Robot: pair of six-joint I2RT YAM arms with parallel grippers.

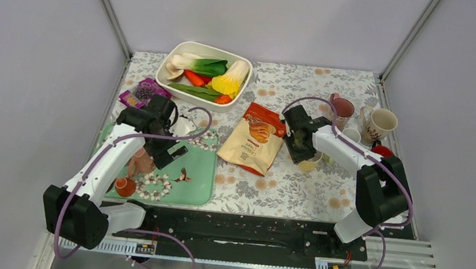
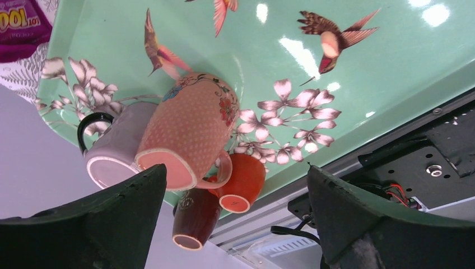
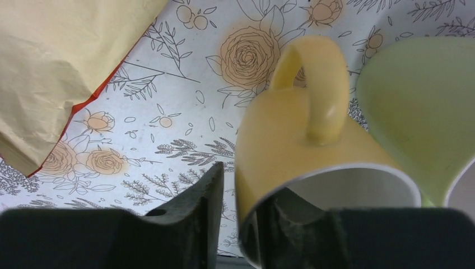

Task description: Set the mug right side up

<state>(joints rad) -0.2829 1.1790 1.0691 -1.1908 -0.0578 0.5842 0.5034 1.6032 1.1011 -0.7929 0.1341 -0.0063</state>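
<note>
A yellow mug [image 3: 291, 140] stands right side up on the flowered cloth, its white inside facing the right wrist camera and its handle pointing away; it also shows in the top view [image 1: 310, 161]. My right gripper [image 3: 246, 185] straddles its near wall, one finger inside the mug and one outside. A thin gap shows between the outer finger and the wall. My left gripper [image 2: 235, 171] is wide open and empty above the green tray [image 2: 392, 67]. On that tray a pink dotted mug [image 2: 190, 126], a lilac mug [image 2: 115, 151], an orange mug [image 2: 241, 182] and a dark red mug [image 2: 193, 218] stand upside down.
A light green mug [image 3: 414, 106] stands right beside the yellow one. A pink mug [image 1: 343, 108] and a white patterned mug [image 1: 378, 123] stand at the back right. A chip bag [image 1: 255, 138] lies mid-table, a dish of vegetables [image 1: 205, 74] behind it, a purple packet [image 1: 142, 92] at the left.
</note>
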